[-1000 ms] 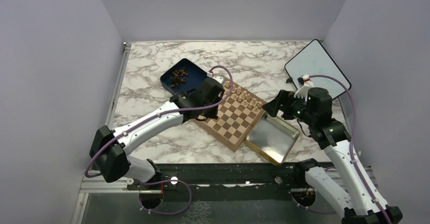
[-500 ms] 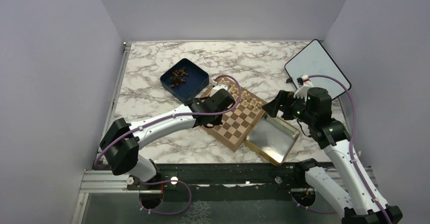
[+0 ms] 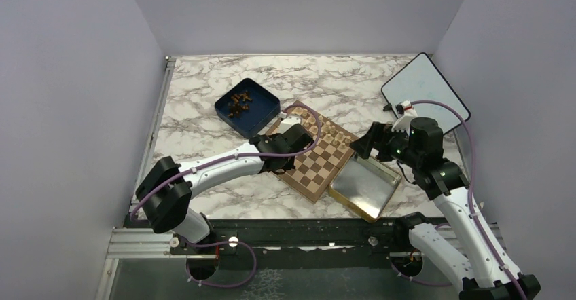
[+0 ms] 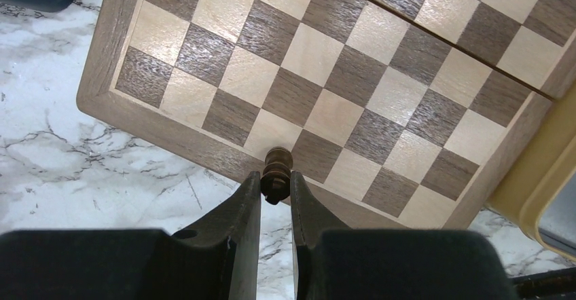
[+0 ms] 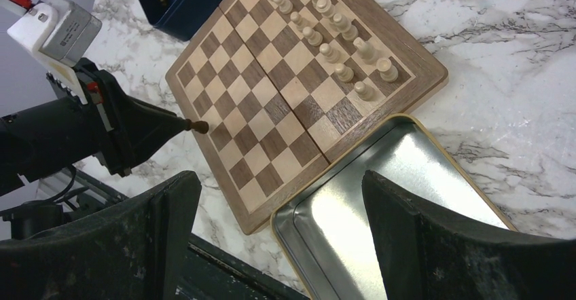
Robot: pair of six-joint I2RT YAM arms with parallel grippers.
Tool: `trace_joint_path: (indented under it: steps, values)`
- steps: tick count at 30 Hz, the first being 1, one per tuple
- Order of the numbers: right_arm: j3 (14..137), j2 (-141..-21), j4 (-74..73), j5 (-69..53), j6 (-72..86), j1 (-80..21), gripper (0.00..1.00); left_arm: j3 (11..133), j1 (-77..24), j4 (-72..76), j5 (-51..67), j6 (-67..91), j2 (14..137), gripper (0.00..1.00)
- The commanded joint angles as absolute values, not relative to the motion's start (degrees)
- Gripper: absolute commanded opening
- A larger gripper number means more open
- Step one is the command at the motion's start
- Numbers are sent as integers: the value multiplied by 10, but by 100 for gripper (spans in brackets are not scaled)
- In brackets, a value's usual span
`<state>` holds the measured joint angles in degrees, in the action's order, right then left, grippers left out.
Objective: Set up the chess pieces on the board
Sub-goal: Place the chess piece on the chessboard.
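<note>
Chess piece (image 4: 277, 171) pinched at board (image 4: 102, 96) edge, wrist views only

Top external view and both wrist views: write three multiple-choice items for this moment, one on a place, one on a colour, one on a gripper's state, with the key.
1. Where do the loose dark pieces lie?
A. in the dark blue box
B. in the metal tray
C. on the whiteboard

2. What colour is the chessman in the left gripper?
A. pale beige
B. dark brown
C. red

3. How does the right gripper stand?
A. shut on a pawn
B. open and empty
C. shut and empty

Key: 1 A, they cluster inside the box. 2 B, the left wrist view shows it dark between the fingers. 3 B, its fingers stand wide apart with nothing between them.
</note>
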<state>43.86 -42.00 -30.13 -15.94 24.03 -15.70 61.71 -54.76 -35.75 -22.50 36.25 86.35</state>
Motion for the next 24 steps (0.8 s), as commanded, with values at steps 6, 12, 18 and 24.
trace_joint_path:
  steps: [6,12,18,24]
  values:
    - [454,-420,-317,-163,229,-167,95,602,-542,-329,-265,378,871,12]
    - [458,-420,-322,-161,226,-173,94,591,-537,-318,-266,379,875,13]
    - [458,-420,-322,-157,226,-175,95,590,-535,-316,-262,379,882,15]
    - [458,-420,-321,-157,224,-175,95,594,-535,-314,-256,374,890,17]
